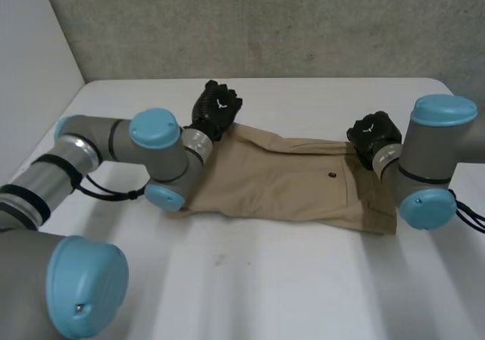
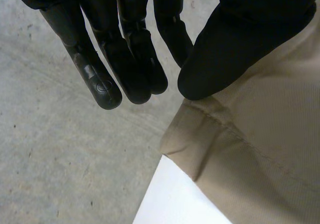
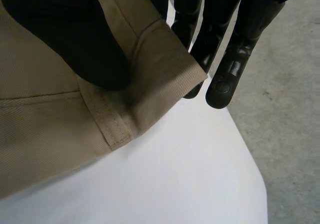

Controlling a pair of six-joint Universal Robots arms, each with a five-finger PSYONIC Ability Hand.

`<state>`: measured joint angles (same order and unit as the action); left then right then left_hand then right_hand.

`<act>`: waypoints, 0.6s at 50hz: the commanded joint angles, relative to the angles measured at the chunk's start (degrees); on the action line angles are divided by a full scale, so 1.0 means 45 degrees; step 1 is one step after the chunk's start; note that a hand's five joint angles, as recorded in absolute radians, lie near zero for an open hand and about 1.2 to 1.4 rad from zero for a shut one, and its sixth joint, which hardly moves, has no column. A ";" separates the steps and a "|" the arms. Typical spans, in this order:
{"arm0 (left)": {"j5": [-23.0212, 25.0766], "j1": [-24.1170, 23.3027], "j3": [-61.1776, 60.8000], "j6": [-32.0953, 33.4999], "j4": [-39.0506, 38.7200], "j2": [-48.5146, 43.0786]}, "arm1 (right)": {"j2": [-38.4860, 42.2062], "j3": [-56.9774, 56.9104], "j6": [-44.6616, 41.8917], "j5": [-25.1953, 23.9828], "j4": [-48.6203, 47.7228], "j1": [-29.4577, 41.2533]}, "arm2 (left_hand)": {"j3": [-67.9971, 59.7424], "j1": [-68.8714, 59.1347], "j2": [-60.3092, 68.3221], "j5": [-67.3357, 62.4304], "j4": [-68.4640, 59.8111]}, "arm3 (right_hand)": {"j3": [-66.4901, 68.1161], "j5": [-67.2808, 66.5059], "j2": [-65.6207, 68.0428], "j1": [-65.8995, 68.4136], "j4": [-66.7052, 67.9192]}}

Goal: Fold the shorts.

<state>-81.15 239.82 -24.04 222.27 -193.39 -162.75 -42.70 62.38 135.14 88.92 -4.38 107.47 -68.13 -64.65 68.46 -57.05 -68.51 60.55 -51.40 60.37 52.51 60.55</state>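
The shorts (image 1: 280,185) are spread across the table (image 1: 265,279), nearer its far edge. The left hand (image 1: 216,107) is pinching their far left corner between thumb and fingers, holding it up off the table. The right hand (image 1: 373,134) is pinching the far right corner between thumb and fingers (image 3: 225,79)

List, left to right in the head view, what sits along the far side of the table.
left robot hand → dark button on the shorts → right robot hand
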 commanded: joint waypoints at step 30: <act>-0.1907 -0.0032 -1.2586 -0.7359 0.2446 1.0521 | -0.6916 0.7817 0.5067 -0.2358 0.1033 -0.1129 | 1.2907 1.2134 -1.2981 1.2667 1.2993 | -0.8231 0.8421 -0.8191 -0.6444 -0.8232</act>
<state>-90.44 236.35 -74.96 203.99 -200.85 -120.22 -74.04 88.03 157.30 82.10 3.61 104.93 -11.99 -11.11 11.40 -2.55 -11.67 12.31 -4.23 12.84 11.58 13.28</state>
